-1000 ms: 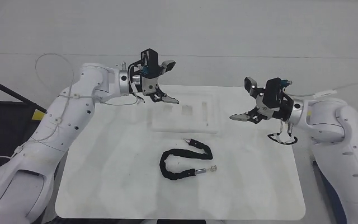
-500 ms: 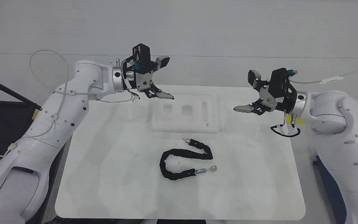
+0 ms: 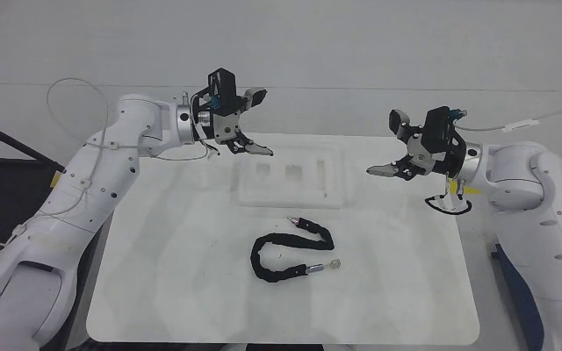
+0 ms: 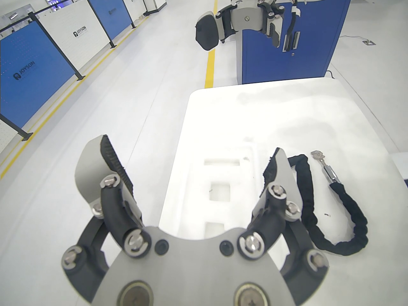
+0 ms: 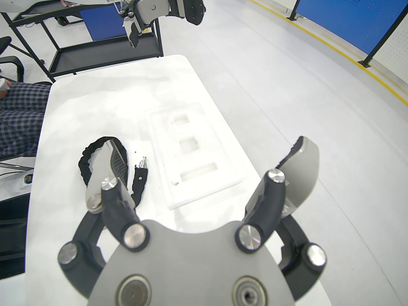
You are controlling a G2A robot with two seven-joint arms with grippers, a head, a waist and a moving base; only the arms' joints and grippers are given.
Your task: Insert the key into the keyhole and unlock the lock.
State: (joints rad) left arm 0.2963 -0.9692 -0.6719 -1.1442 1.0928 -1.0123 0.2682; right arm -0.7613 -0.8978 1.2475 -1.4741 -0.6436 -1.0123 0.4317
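Observation:
A black fabric-covered chain lock [image 3: 279,260] lies curled on the white table [image 3: 176,290], near the middle. Its silver lock cylinder [image 4: 331,173] ends in a small key [image 4: 317,154] [image 3: 335,262]; I cannot tell how deep the key sits. The chain's other end shows a bare metal pin [image 5: 144,161] [image 3: 295,221]. My left gripper [image 3: 259,123] [image 4: 191,157] hangs open above the table's far left, well away from the lock. My right gripper [image 3: 385,145] [image 5: 207,151] hangs open above the far right, also holding nothing.
A white foam tray [image 3: 327,195] [image 5: 197,189] with three rectangular recesses lies between the grippers, just beyond the chain. The table's rounded front edge [image 3: 281,342] is near. A small black loop [image 3: 443,207] hangs from the right arm's wrist.
A second ago both arms shifted slightly, up and back toward the table's far side. Over the last half second nothing has moved. Chain and key lie as before.

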